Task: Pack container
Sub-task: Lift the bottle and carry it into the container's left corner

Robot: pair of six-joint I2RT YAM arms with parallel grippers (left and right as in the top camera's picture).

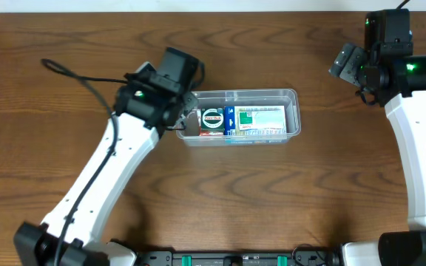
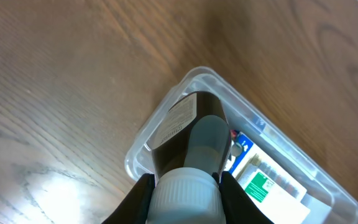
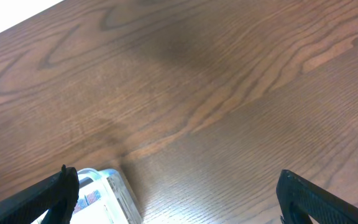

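Left fingers (image 2: 135,205) clamp the white cap (image 2: 185,190) of a dark bottle (image 2: 188,134), 1 on each side, so the body points base-first into the left end of the container (image 1: 250,91). This looks like the only free bay, since a green-and-white box (image 1: 261,118) and smaller packs (image 1: 214,120) fill the rest. Whether the base touches the floor cannot be told. The container lies mid-width on the worktop (image 1: 65,44), nearer its far edge. Right fingers (image 3: 55,196) are spread wide and empty near the far right corner, probably parked clear of the left arm.
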